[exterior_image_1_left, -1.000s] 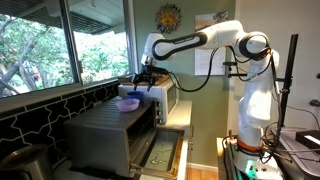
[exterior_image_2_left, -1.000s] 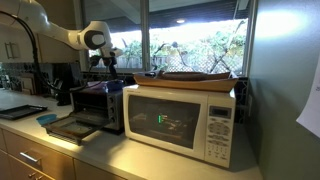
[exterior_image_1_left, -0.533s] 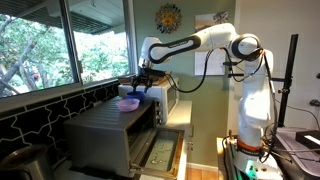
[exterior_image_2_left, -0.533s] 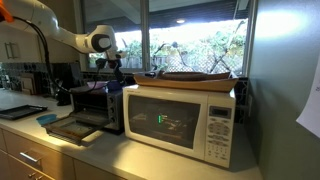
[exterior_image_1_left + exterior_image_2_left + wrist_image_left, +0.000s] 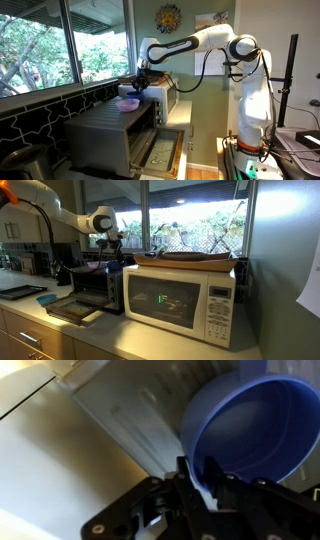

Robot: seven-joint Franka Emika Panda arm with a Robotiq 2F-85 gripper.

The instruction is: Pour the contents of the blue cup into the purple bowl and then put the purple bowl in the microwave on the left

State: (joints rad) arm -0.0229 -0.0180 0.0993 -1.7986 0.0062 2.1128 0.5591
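Note:
The purple bowl (image 5: 127, 103) sits on top of the steel toaster oven (image 5: 108, 135), near the window. My gripper (image 5: 140, 88) is down at the blue cup's rim on the side toward the arm. In the wrist view the cup (image 5: 255, 430) fills the upper right. Its rim runs between the two dark fingers of the gripper (image 5: 198, 468), which are closing on it, one inside and one outside. The blue cup is beside the purple bowl. The white microwave (image 5: 180, 300) stands with its door shut beside the toaster oven (image 5: 98, 288).
The toaster oven's door (image 5: 160, 150) hangs open and flat toward the front, as does the door (image 5: 70, 310) seen from the other side. Window glass (image 5: 95, 40) runs close behind the bowl. A flat tray (image 5: 195, 256) lies on the microwave.
The gripper has come down and toward the window onto the blue cup. Its jaws, wide a second ago, are closing on the cup's rim.

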